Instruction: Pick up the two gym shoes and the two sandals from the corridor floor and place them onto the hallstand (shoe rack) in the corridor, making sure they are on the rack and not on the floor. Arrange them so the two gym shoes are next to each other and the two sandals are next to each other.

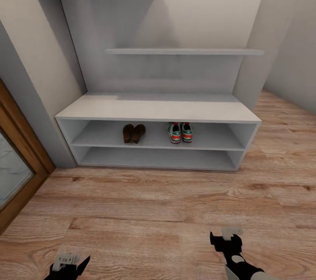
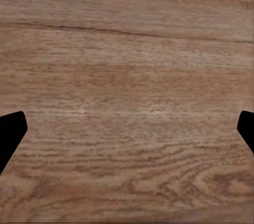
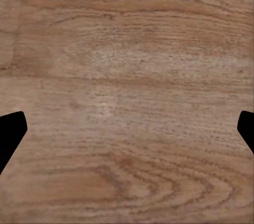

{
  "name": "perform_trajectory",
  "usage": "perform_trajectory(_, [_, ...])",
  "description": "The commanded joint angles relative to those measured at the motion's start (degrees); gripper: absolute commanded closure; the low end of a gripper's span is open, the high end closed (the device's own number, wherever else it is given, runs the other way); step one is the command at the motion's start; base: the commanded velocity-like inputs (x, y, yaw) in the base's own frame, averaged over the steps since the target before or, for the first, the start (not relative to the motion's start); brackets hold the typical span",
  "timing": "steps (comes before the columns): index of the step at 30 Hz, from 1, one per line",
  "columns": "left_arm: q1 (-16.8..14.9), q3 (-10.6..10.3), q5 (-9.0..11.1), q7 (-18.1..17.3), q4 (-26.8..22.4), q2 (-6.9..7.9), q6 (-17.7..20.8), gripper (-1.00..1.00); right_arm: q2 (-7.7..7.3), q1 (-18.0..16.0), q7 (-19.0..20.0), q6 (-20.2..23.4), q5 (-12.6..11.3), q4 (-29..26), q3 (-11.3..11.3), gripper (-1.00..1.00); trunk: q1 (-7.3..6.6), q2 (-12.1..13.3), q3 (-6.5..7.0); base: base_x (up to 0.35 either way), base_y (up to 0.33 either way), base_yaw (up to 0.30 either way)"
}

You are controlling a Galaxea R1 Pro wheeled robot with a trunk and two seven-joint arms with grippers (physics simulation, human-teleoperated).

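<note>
From the head camera, the hallstand (image 1: pixel 158 110) stands against the wall: a pale grey-white unit with a low bench top, two open shelves under it and two staggered wall shelves above. On the upper of the two open shelves the two sandals (image 1: pixel 134 133) lie side by side, touching or nearly so, a little left of the shelf's middle, dark brown all over. Near them to the right, on the same shelf and just right of its middle, the two gym shoes (image 1: pixel 180 132) sit next to each other, cream with green and red-orange accents. A gap of bare shelf separates the two pairs. The lower open shelf and the bench top carry nothing. The corridor floor (image 1: pixel 153 209) of light brown wood planks stretches in front of the unit. A brown wooden door frame (image 1: pixel 22 157) runs along the left edge. Low in the picture, the left hand (image 1: pixel 68 259) and the right hand (image 1: pixel 226 236) hang over the floor, well apart from the hallstand.

Through the left wrist camera, wood grain of the floor (image 2: pixel 127 92) lies beneath, and the two dark fingertips (image 2: pixel 10 134) sit at opposite edges, spread wide with nothing between them.

In the right wrist camera, the floor (image 3: pixel 127 86) shows again, with the fingertips (image 3: pixel 10 134) likewise spread wide and holding nothing.
</note>
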Motion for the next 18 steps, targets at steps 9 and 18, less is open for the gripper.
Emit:
perform_trajectory(9, [0.49, 1.74, -0.30, 2.51, 0.05, 0.00, -0.71, -1.00, -0.93, 2.25, 0.02, -3.23, -0.48, 0.04, 0.49, -1.00, -0.01, -0.02, -0.05, 0.000, 0.000, 0.000])
perform_trajectory(18, [0.70, 1.94, -0.34, 3.55, 0.35, -0.15, -2.50, -1.00, -1.03, 3.83, 0.04, -6.92, -0.47, 0.04, 0.49, -1.00, -0.01, -0.02, -0.05, 0.000, 0.000, 0.000])
